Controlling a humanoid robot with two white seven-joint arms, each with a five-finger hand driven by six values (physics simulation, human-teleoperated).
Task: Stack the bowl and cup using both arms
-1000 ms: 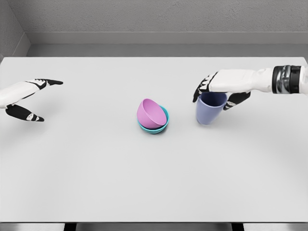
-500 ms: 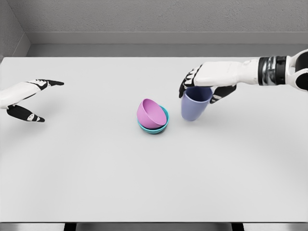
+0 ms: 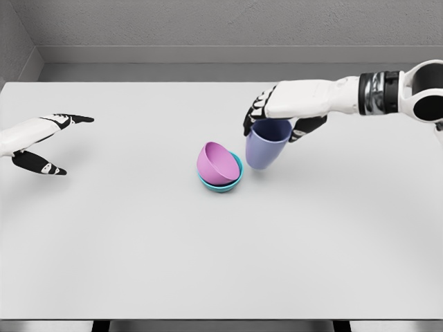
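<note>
Right hand (image 3: pixel 280 114) has the lavender cup (image 3: pixel 265 145) clamped by the rim from above, fingers curled round it, cup hanging tilted below the palm, just off the white bench (image 3: pixel 221 249). Just beside the cup, down to the hand's left, the pink bowl (image 3: pixel 216 163) sits tipped inside the teal bowl (image 3: pixel 230 181). Far across, the left hand (image 3: pixel 38 138) hovers, fingers spread, holding nothing.

A broad, pale grey table (image 3: pixel 138 249) fills most of the view under soft, even light. Behind its far edge rises a grey, roughly textured wall (image 3: pixel 221 21), with a corner at the left.
</note>
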